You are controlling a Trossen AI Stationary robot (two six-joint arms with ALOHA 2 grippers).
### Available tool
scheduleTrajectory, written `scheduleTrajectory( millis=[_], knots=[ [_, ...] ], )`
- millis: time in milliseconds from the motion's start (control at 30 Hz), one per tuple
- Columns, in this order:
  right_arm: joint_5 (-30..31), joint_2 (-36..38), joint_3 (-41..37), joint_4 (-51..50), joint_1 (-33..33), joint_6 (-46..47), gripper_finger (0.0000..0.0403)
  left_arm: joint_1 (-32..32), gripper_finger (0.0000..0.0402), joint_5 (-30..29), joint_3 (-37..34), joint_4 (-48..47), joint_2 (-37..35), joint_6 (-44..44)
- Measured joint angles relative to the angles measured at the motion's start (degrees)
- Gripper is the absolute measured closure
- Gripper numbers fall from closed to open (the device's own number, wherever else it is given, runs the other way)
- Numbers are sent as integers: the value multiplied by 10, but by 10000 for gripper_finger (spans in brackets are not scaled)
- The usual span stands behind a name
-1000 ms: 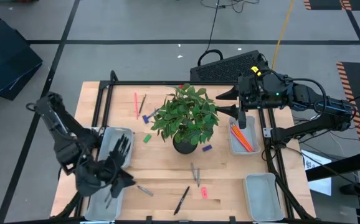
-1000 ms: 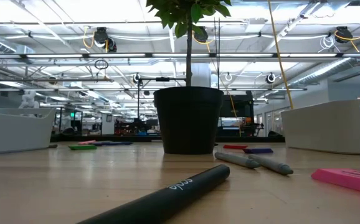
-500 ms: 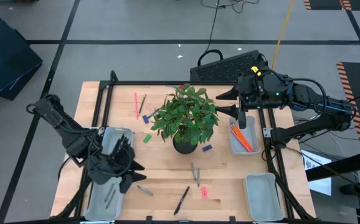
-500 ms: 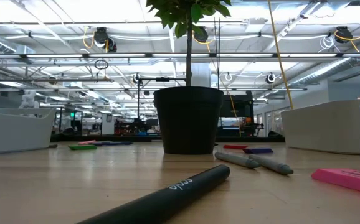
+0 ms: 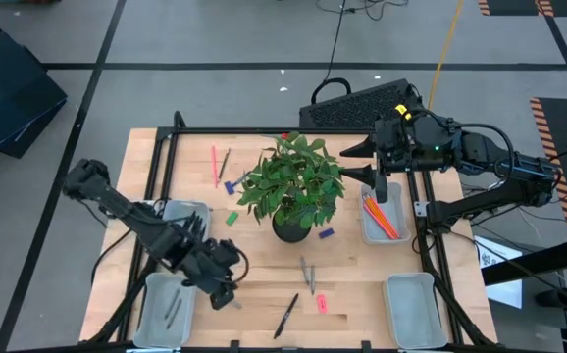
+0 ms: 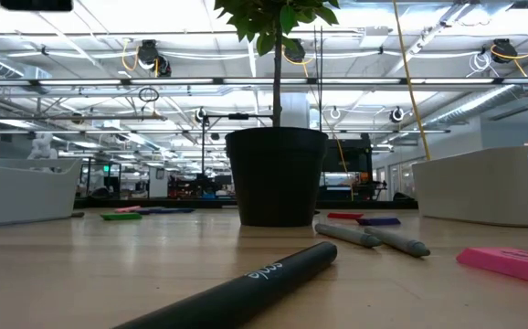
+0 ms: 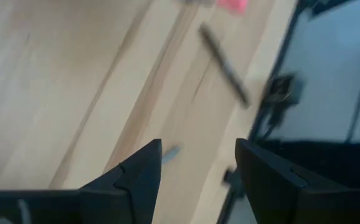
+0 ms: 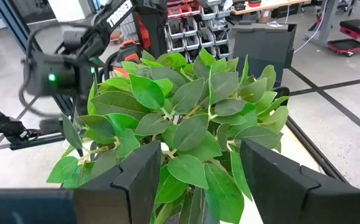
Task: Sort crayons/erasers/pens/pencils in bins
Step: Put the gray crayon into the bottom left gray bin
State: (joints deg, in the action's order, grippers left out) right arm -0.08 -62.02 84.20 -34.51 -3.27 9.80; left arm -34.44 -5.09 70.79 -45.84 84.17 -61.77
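Observation:
My left gripper (image 5: 222, 284) hangs open over the wood just right of the near left bin (image 5: 156, 319), which holds grey sticks. In the left wrist view my left gripper (image 7: 198, 163) has only the tip of a grey stick (image 7: 170, 151) on the table below its fingers. A black pen (image 5: 286, 316), two grey crayons (image 5: 308, 275) and a pink eraser (image 5: 321, 304) lie to its right. My right gripper (image 5: 382, 184) waits open above the far right bin (image 5: 377, 233), where orange pencils (image 5: 382, 218) lie. It faces the plant (image 8: 186, 118).
A potted plant (image 5: 293, 191) stands mid-table. Behind it on the left lie a pink pencil (image 5: 214, 165), a dark stick (image 5: 224, 162), a blue eraser (image 5: 230, 184) and a green eraser (image 5: 231, 219). A purple eraser (image 5: 326, 233) lies right of the pot. The near right bin (image 5: 413, 309) is bare.
My left gripper has swung from above the near left bin toward the table's right and now hangs over the wood beside that bin, above a grey stick. The sticks in the bin show again. The right arm has kept still.

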Motion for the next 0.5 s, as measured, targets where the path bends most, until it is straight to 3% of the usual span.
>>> scheduleTrajectory(
  millis=[133,367,500],
  knots=[
    [0,0,0,0,0,0,190,-11,195,37,0,-22,38,44],
    [0,0,0,0,0,0,190,-91,195,-4,0,-9,110,332],
    [0,0,0,0,0,0,190,-114,195,-31,0,0,151,409]
  ],
)
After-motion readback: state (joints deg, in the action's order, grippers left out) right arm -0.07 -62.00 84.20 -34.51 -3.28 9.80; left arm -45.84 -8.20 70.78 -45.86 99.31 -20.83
